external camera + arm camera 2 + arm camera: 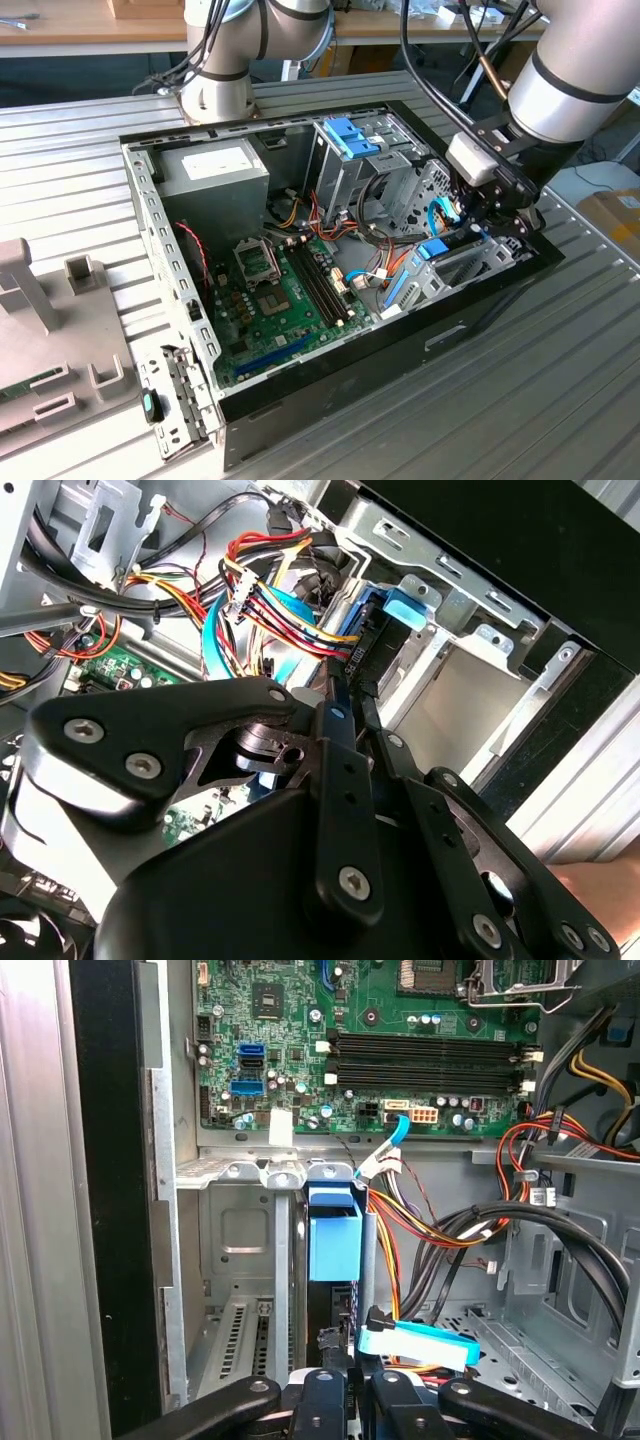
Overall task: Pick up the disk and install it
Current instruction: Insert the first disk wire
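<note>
Gripper [492, 215] sits low inside the open computer case [300, 395], at the drive bay [470, 265] on the exterior view's right, near the case's front wall. The disk [335, 1245] stands on edge in that bay, light-blue carrier tab facing up toward the motherboard [400, 1050] in the first wrist view, dark body running down into the slot between the bay's metal walls. Its long axis lies along the line from the gripper into the bay, so the disk is directly ahead of the fingers [325, 1405], in line with them, not off to a side. Fingers drawn close together about the disk's near edge; they appear to be pinching it, though the contact itself is hidden behind the finger links. The second wrist view adds what the first lacks: the blue tab [405, 605] against the bay's sheet-metal rail and the bundle of coloured power wires [270, 610] lying just beside the disk's connector end. The exterior view gives the whole layout: case on the ribbed metal worktop [560, 400], tall drive cage [355, 165] well apart behind.
</note>
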You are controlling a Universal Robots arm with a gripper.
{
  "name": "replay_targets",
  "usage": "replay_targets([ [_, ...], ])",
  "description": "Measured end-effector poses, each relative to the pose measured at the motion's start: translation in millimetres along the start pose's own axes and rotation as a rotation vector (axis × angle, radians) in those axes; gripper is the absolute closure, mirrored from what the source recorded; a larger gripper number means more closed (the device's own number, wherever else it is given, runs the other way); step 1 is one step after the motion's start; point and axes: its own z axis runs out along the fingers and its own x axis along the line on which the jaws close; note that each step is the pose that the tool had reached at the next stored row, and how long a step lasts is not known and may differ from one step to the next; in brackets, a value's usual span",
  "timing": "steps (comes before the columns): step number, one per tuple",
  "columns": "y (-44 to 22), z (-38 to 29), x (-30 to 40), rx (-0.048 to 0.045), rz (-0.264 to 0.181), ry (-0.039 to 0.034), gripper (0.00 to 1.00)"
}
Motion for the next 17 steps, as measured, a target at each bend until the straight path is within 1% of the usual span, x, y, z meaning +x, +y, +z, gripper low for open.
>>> replay_targets([
  [1, -0.2, -1.2, -0.1, 0.0001, 0.0, -0.0002, 0.84],
  [3, -0.4, -2.2, 0.1, 0.0001, 0.001, -0.0039, 0.84],
  [4, -0.4, -2.1, 0.3, 0.0003, 0.004, -0.0085, 0.84],
  [5, -0.4, -2.2, 0.6, 0.0005, 0.007, -0.0091, 0.84],
  [6, -0.4, -2.2, 0.9, 0.0007, 0.009, -0.0081, 0.84],
  [7, -0.4, -2.1, 1.0, 0.0009, 0.011, -0.0026, 0.84],
  [9, -0.4, -2.2, 1.0, 0.0019, 0.024, 0.004, 0.84],
  [11, -0.4, -2.2, 1.0, 0.0021, 0.025, 0.0046, 0.84],
  [14, 0.0, -2.1, 0.6, 0.0022, 0.025, 0.008, 0.84],
  [15, -0.1, -2.2, 0.3, 0.0021, 0.024, 0.0126, 0.84],
  [16, 0.0, -2.1, -0.4, 0.0022, 0.023, 0.0156, 0.84],
  [17, 0.0, -2.1, -0.6, 0.0021, 0.023, 0.016, 0.84],
])
